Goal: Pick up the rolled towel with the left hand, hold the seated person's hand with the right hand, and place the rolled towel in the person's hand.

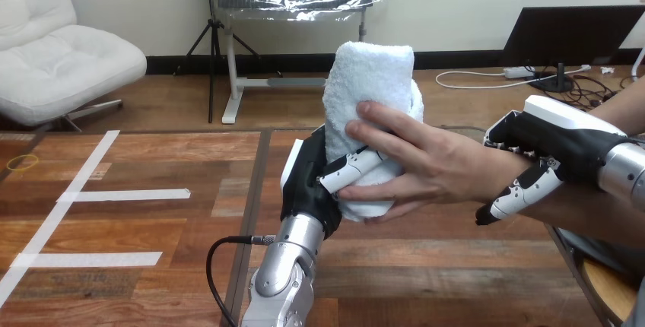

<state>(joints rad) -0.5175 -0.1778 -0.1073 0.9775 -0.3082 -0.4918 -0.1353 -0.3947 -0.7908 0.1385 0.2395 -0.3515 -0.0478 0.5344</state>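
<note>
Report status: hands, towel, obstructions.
Left hand curled round rolled towel, upright. Right hand curled over person's wrist. Person's hand gripping towel too. Nothing in the way.

The left hand (308, 182) holds the rolled towel (369, 84) upright; the person's hand (426, 163) grips it too, and the right hand (555, 144) clasps the person's wrist (473, 166).

You see little of the fingers of the left hand (308, 182); the rolled towel (369, 76) hides them; the person's hand (426, 163) covers the towel's lower front; the right hand (563, 141) keeps its thumb behind the person's wrist (478, 169); the view's right edge cuts off its forearm.
</note>
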